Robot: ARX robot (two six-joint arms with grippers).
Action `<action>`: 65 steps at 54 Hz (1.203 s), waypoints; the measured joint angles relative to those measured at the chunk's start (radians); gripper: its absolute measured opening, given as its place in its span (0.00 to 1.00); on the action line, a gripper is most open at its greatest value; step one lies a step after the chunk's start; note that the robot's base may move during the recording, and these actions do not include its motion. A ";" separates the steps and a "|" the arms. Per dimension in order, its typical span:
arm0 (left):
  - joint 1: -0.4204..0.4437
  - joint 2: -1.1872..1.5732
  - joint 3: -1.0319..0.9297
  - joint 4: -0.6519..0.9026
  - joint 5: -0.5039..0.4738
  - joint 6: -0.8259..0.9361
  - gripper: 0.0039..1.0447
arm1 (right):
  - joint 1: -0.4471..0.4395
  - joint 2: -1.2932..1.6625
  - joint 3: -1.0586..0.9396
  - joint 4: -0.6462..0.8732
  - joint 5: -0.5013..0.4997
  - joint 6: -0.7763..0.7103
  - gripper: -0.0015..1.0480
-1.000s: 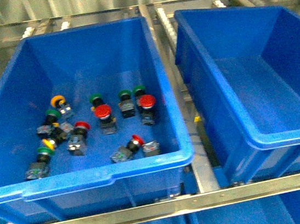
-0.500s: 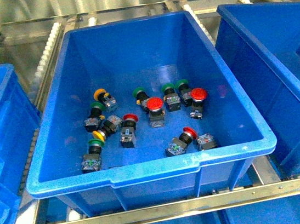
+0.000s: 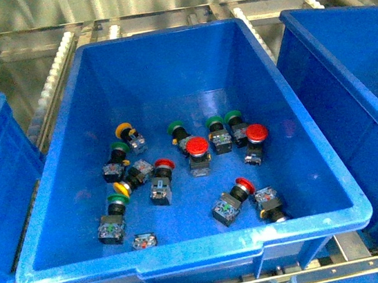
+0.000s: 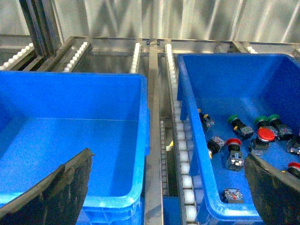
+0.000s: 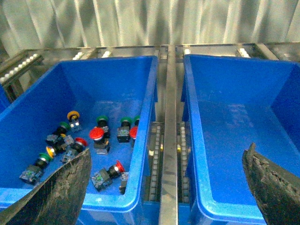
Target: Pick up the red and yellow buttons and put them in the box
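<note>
Pre-grasp step: red and yellow buttons [image 3: 197, 145] are scattered in the central crate [image 3: 162, 44]. Left pincer [image 4: 167, 154] and right pincer [image 5: 168, 149] are spread, empty; descent onto one cap is required.

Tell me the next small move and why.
Probably lower the right gripper toward the large red button in the middle crate: the jaws stand wide open and empty above the crates, and that cap shows plainly among the green ones.
</note>
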 joint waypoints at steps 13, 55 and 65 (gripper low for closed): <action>0.000 0.000 0.000 0.000 -0.003 0.000 0.93 | 0.000 -0.001 0.000 0.000 -0.004 0.000 0.93; 0.000 0.000 0.000 0.000 0.000 0.000 0.93 | 0.000 -0.002 0.000 0.000 0.001 0.000 0.93; 0.085 0.392 0.222 -0.445 0.360 0.120 0.93 | 0.000 -0.002 0.000 0.000 0.000 0.000 0.93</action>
